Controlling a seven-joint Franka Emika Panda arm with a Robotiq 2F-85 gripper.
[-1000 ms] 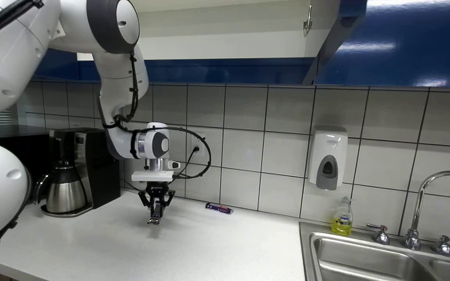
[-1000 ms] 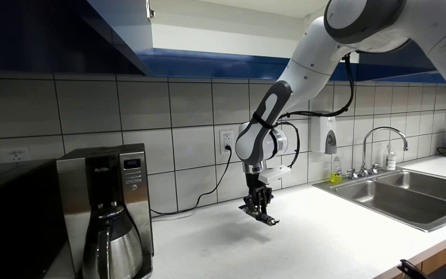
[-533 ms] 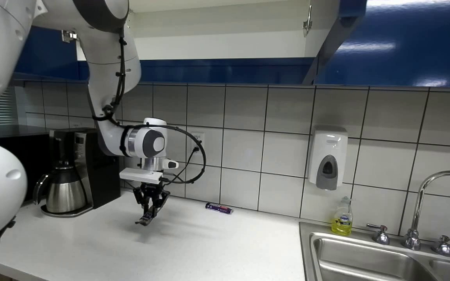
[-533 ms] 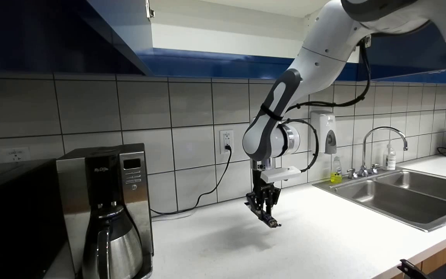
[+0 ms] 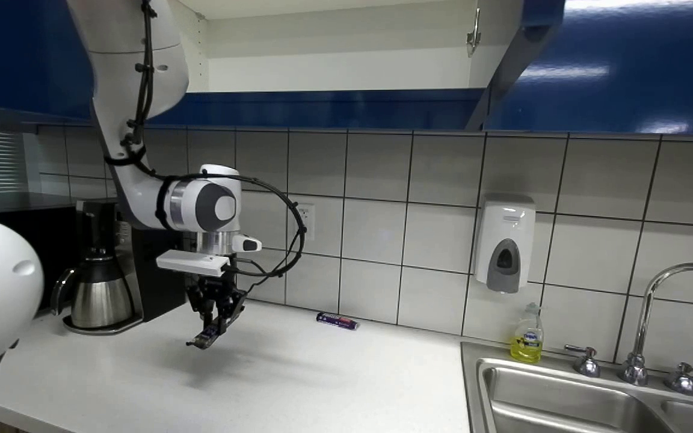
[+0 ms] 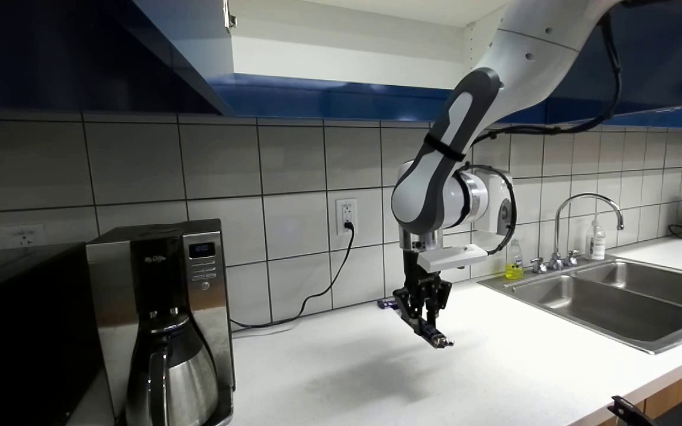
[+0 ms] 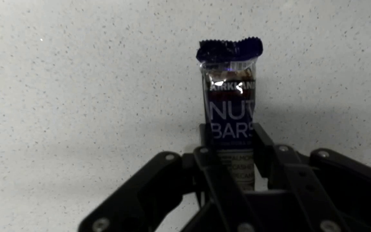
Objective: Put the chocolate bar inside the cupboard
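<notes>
I held the bar (image 7: 232, 109) by its long edges in my gripper (image 7: 232, 137), right of centre in the wrist view, clear of the counter (image 5: 322, 385), one end jutting free, probably to lead into the open cupboard (image 5: 340, 72), top centre in both exterior views.

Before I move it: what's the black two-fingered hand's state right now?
Hand: closed, holding the flat, rectangular, dark purple and clear plastic-wrapped nut bar.
</notes>
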